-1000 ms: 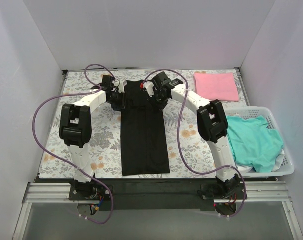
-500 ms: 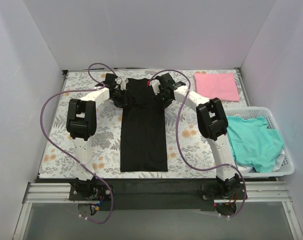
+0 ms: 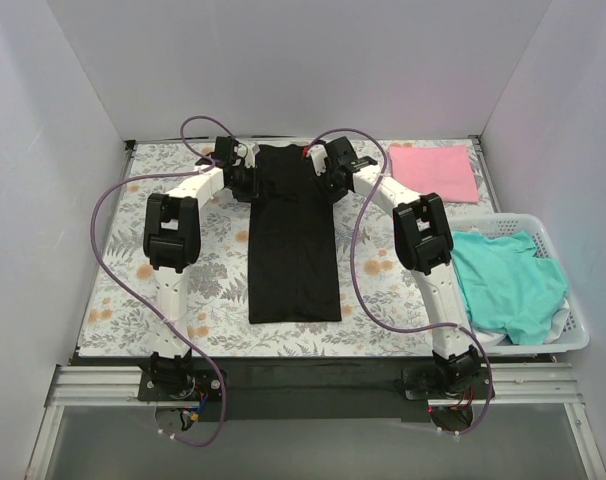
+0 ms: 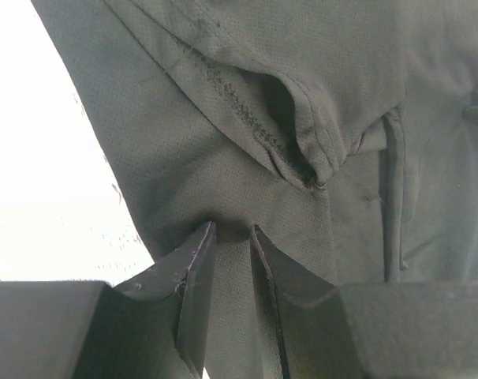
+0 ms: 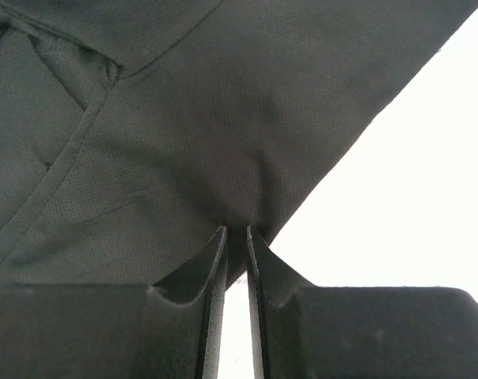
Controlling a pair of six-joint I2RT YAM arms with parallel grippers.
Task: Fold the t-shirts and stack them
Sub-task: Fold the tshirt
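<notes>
**benchbot:** Black t-shirt (image 3: pixel 293 240) lies as a long narrow strip down the middle of the floral table cloth (image 3: pixel 208 270), sleeves already tucked in by the look of it. Both arms reach towards the far end, one at each long side. My read: holding both sides keeps the shirt straight, so the strip can be folded or dragged without skewing.

**yam_fan:** Makes sense. Are the grippers actually clamped though? From above I just see black on black.

**benchbot:** Wrist cams settle it. Left gripper (image 4: pixel 233 230) has its jaws pinched onto a bit of the black fabric, with the collar seam bunched just beyond. Right gripper (image 5: pixel 237 230) is nearly closed too, fabric edge caught between the jaws — only a thin sliver there.

**yam_fan:** And the other shirts?

**benchbot:** Only the overhead shows those. Pink t-shirt (image 3: pixel 433 172) sits folded flat at the far right corner of the cloth — probably the start of the stack. Teal t-shirt (image 3: pixel 505 282) is crumpled in the white basket (image 3: pixel 575 335) on the right, not folded yet.
</notes>
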